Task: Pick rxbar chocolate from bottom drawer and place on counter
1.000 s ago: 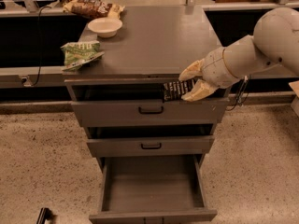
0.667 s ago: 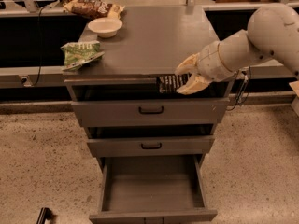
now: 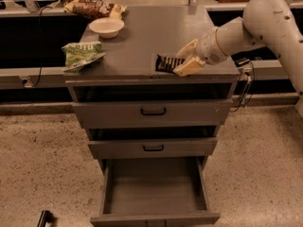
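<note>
**Chocolate bar held over the counter's front edge**

On the left of the counter (image 3: 151, 32) lies a green snack bag (image 3: 81, 55), with a pale bowl (image 3: 106, 27) behind it and a brown snack bag (image 3: 94, 7) at the back. Right of the middle, near the front edge, the chocolate bar (image 3: 165, 63) sits pinched between the gripper's (image 3: 179, 62) two jaws, which reach in from the right. Whether the bar touches the top I cannot tell. Below, the bottom drawer (image 3: 154, 188) stands pulled out.

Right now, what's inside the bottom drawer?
Bottom drawer: only bare grey floor; its back hides under the middle drawer. The gripper holds the rxbar chocolate at the counter.
</note>
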Controlling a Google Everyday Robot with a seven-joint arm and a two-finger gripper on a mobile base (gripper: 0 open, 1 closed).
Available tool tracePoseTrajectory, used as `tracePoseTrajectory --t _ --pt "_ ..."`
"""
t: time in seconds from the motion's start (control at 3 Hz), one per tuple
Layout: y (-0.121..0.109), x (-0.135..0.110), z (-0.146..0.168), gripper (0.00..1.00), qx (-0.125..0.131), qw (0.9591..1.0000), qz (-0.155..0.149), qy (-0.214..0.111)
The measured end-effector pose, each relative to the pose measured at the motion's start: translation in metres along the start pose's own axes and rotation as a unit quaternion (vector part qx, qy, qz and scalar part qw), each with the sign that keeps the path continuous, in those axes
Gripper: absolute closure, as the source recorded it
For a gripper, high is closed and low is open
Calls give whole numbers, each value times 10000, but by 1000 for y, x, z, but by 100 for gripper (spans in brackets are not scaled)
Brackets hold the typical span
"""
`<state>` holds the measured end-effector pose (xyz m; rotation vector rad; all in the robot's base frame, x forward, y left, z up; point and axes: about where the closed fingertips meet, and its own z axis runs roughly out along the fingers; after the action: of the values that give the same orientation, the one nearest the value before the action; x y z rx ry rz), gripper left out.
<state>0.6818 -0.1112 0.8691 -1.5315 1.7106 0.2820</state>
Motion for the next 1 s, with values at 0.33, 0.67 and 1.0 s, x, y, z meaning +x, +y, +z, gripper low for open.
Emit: tracePoseTrajectory --t 0.33,0.67,1.0 --pt "-31 6 10 100 384 9971 616 -228" --pt "-59 11 20 100 696 9924 984 -242" --pt "-57 11 22 83 672 9925 995 -249"
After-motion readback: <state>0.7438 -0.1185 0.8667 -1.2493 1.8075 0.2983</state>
